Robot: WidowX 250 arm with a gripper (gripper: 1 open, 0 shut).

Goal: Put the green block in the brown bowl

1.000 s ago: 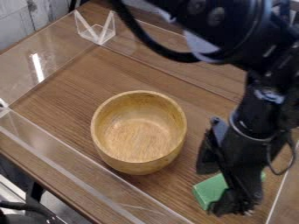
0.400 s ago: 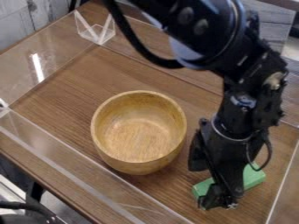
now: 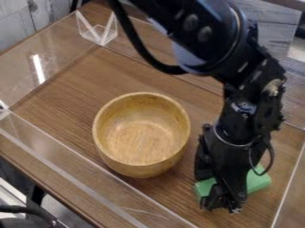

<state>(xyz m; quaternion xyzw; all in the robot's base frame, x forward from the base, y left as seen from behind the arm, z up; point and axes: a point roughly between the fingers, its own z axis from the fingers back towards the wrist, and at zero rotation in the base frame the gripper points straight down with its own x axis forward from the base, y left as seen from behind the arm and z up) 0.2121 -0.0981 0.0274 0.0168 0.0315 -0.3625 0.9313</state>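
The brown bowl (image 3: 103,119) stands upright and empty on the wooden table, left of centre. To its right, near the front edge, lies the green block (image 3: 258,183), flat on the table. My gripper (image 3: 224,198) points straight down onto the block, and its black fingers are closed across the block's middle. Green shows on both sides of the fingers, while the arm hides the middle of the block. The block rests on the table, a short gap away from the bowl's right wall.
Clear acrylic walls (image 3: 48,142) fence the table along the front and left. A small clear acrylic stand (image 3: 98,28) sits at the back left. Bare wood (image 3: 84,80) lies behind and left of the bowl.
The gripper has sunk onto the green block and its fingers have gone from open to shut on it. The bowl has not moved.
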